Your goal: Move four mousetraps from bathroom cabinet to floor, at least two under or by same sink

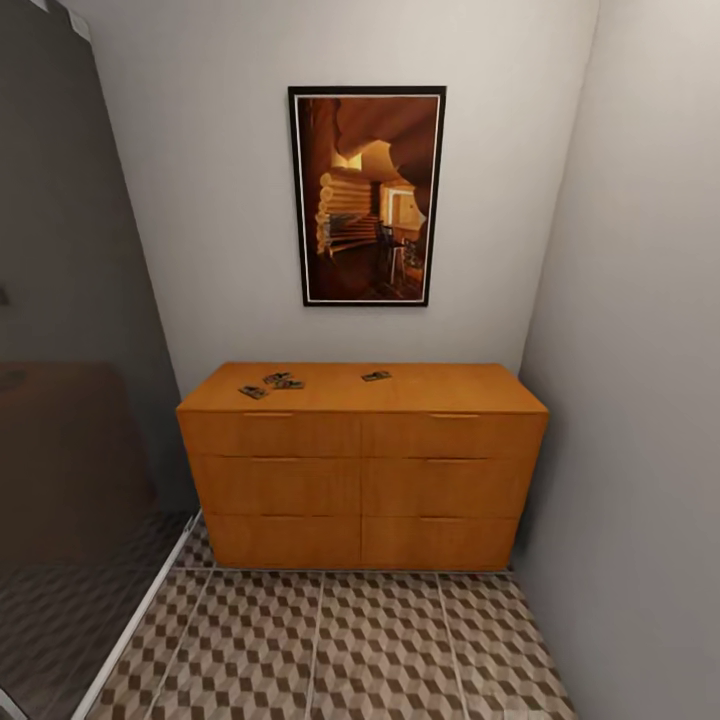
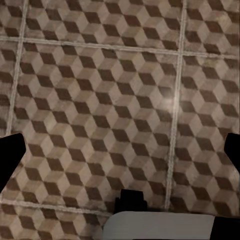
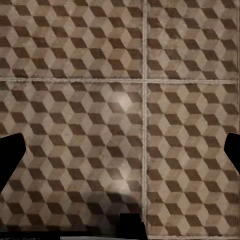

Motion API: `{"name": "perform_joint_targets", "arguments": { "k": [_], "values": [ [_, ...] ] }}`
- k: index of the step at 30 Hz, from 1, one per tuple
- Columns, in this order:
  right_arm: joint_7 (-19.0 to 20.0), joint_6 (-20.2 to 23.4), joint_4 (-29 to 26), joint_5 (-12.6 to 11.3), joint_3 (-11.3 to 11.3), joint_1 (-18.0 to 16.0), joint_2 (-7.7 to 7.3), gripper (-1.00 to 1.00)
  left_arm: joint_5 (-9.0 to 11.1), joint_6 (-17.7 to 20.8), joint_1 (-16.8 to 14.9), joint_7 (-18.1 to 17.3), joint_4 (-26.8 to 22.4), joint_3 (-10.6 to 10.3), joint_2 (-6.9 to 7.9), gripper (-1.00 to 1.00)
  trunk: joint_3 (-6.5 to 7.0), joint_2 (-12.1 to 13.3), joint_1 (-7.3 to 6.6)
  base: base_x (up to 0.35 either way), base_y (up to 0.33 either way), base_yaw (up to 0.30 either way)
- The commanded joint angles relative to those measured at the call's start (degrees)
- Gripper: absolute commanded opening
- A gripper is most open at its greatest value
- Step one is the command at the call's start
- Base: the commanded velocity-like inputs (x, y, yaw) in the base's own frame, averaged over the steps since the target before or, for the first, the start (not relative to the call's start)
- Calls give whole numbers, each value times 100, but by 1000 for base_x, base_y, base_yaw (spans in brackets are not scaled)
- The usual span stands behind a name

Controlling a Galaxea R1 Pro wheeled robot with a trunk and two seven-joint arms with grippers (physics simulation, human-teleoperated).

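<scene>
Glass panel at far left, then cabinet square ahead against the wall. Traps on its top: three clustered left, one apart near middle; four counted, none on the floor yet. Six drawer fronts, one framed picture above. Both wrist views look down at tile; left fingers and right fingers sit at the frame edges, spread wide, holding nothing. Best roll closer, squared up, before reaching for the left cluster.

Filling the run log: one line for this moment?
phase: facing cabinet | mousetraps: four on top | left tool: open | right tool: open
</scene>
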Motion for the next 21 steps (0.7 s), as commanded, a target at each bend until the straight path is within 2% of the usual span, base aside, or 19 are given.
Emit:
{"name": "perform_joint_targets", "arguments": {
  "k": [1, 2, 4, 5, 6, 7, 8, 9, 10, 12, 13, 14, 16, 19, 21],
  "values": [
    [-28, 272, -292, 1, 1, -57, 1, 100, 4, 120, -8, 2, -386, 8, -2, 100, -7, -3, 1, 48, 5, 0],
    [-43, 373, -426, 2, 1, -91, 1, 100, 7, 217, -15, 2, -588, 8, -1, 100, -7, -3, 1, 39, 4, 0],
    [-138, 860, -1024, -2, 1, -311, 7, 100, 13, 1279, -101, 1, -1713, 12, 7, 100, -7, -3, 1, 16, 2, 0],
    [-154, 968, -1120, -2, 3, -363, 9, 100, 13, 1597, -139, -4, -1955, 12, 6, 100, -7, -3, 1, 10, 1, 0],
    [-178, 1196, -1294, 1, 6, -484, 13, 100, 15, 2289, -230, -14, -2440, 11, 7, 100, -7, -3, 1, 6, 1, 0],
    [-187, 1312, -1371, 2, 7, -552, 16, 100, 15, 2637, -281, -19, -2680, 10, 4, 100, -7, -3, 1, 5, 1, 0],
    [-199, 1531, -1515, 3, 8, -691, 25, 100, 16, 3300, -373, -30, -3163, 5, -4, 100, -7, -3, 1, 3, 0, 0],
    [-204, 1633, -1582, 4, 8, -760, 31, 100, 16, 3594, -414, -34, -3403, 1, -11, 100, -7, -3, 1, 3, 0, 0],
    [-210, 1813, -1709, 3, 12, -890, 39, 100, 16, 4073, -495, -44, -3863, -8, -28, 100, -7, -3, 1, 2, 0, 0],
    [-215, 2031, -1898, 4, 15, -1082, 51, 100, 16, 4530, -651, -60, -4402, -20, -67, 100, -7, -3, 1, 1, 0, 0],
    [-216, 2092, -1964, 4, 16, -1145, 53, 100, 16, 4633, -726, -63, -4521, -23, -82, 100, -7, -3, 1, 0, 0, 0],
    [-220, 2205, -2103, 5, 20, -1273, 57, 100, 16, 4790, -916, -68, -4688, -27, -118, 100, -7, -3, 1, 0, 0, 0],
    [-220, 2409, -2337, 2, 24, -1469, 61, 100, 21, 5002, -1240, -72, -4827, -30, -159, 100, -7, -3, 1, 0, 0, 0],
    [-221, 2686, -2561, -1, 26, -1682, 66, 100, 35, 5268, -1559, -74, -4892, -32, -182, 100, -7, -3, 1, 0, 0, 0],
    [-219, 2975, -2703, -1, 33, -1964, 72, 100, 66, 5495, -1935, -75, -4918, -32, -207, 100, -7, -3, 1, 0, 0, 0]
  ]
}}
